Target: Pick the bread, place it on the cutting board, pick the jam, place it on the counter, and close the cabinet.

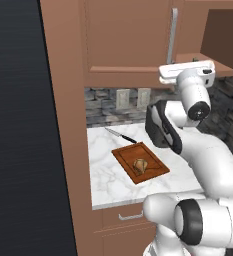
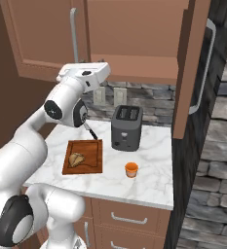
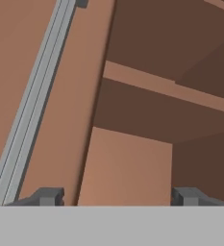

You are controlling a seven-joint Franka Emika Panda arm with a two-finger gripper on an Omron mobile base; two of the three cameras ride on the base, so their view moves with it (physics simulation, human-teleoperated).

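The small rounded tan-brown bread (image 2: 76,158) is seen lying on the flat reddish-brown wooden cutting board (image 2: 93,163), near that board's left edge in the right base view. The board rests on the white grey-veined marble counter (image 2: 151,182), towards its left end. The small squat orange jam jar (image 2: 131,169) stands on the counter near its front edge, well apart from the board and in front of a dark grey two-slot toaster (image 2: 126,127). A black-handled knife (image 1: 120,135) lies on the counter behind the board. The brown wooden wall cabinet (image 2: 134,34) is open, its right door (image 2: 190,73) swung outward. The two-finger gripper (image 3: 118,196) is raised before the open cabinet interior, its fingers spread wide and holding nothing.
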